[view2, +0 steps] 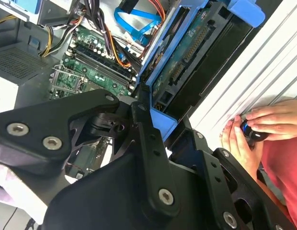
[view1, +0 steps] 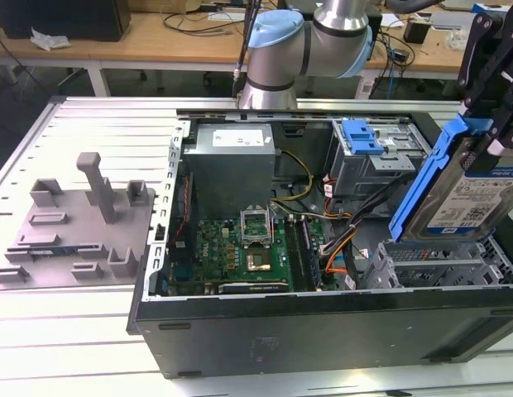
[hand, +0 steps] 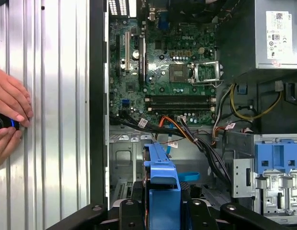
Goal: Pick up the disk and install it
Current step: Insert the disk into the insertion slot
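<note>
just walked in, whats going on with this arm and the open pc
The robot arm's pincer is shut on the disk, gripping it at its blue bracket. The disk hangs tilted over the metal drive cage at the exterior view's right end of the open computer case, not yet seated. Beside the case, a person's hands rest on the table around a small dark object.

Exterior view: raised, looking obliquely down over the open computer case [view1: 323, 318] on the tabletop [view1: 74, 331], mid-range. First wrist view: near, straight down into the case. Second wrist view: nearer, tilted along the disk [view2: 187, 57]. All three share the motherboard [view1: 240, 248]; both wrist views share a person's hand [hand: 9, 110].
</note>
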You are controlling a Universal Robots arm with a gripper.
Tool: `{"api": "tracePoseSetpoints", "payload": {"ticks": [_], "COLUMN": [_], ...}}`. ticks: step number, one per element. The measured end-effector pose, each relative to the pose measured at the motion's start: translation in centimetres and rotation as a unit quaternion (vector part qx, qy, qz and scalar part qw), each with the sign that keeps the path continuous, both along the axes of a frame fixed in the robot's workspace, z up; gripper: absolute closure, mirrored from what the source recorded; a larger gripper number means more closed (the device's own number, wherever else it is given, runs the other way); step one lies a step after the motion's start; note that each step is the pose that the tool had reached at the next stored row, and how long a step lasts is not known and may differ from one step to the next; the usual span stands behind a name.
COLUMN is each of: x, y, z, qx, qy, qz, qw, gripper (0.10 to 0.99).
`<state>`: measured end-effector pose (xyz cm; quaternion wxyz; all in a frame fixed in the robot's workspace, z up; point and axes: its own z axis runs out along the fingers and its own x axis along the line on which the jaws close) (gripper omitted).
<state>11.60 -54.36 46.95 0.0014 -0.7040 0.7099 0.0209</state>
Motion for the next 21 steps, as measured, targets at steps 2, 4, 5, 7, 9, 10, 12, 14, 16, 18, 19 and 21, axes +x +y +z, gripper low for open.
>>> {"api": "tracePoseSetpoints", "payload": {"ticks": [2, 4, 5, 7, 9, 10, 12, 14, 16, 18, 19, 21], "x": [0.01, 0.01, 0.01, 0.02, 0.01, 0.01, 0.00, -0.02, -0.04, -0.06, -0.07, -0.08], "y": [0.00, 0.00, -0.01, -0.05, -0.16, -0.24, -0.45, -0.49, -0.51, -0.52, -0.52, -0.52], "z": [-0.11, -0.21, -0.26, -0.34, -0.37, -0.38, -0.43, -0.46, -0.52, -0.59, -0.65, -0.73], "qx": [0.0001, 0.0001, 0.0002, 0.0002, 0.0002, 0.0002, 0.0003, 0.0001, 0.0001, 0.0001, 0.0002, 0.0002], "qy": [0.0000, -0.0001, -0.0004, -0.0009, -0.0012, -0.0014, -0.0017, -0.0018, -0.0019, -0.0021, -0.0021, -0.0022], "qz": [0.002, 0.004, 0.005, 0.007, 0.008, 0.008, 0.008, 0.008, 0.008, 0.008, 0.008, 0.008], "qw": [1.0000, 1.0000, 1.0000, 1.0000, 1.0000, 1.0000, 1.0000, 1.0000, 1.0000, 1.0000, 1.0000, 1.0000], "gripper": [0.718, 0.718, 0.718, 0.718, 0.718, 0.718, 0.718, 0.718, 0.718, 0.718, 0.718, 0.718]}}
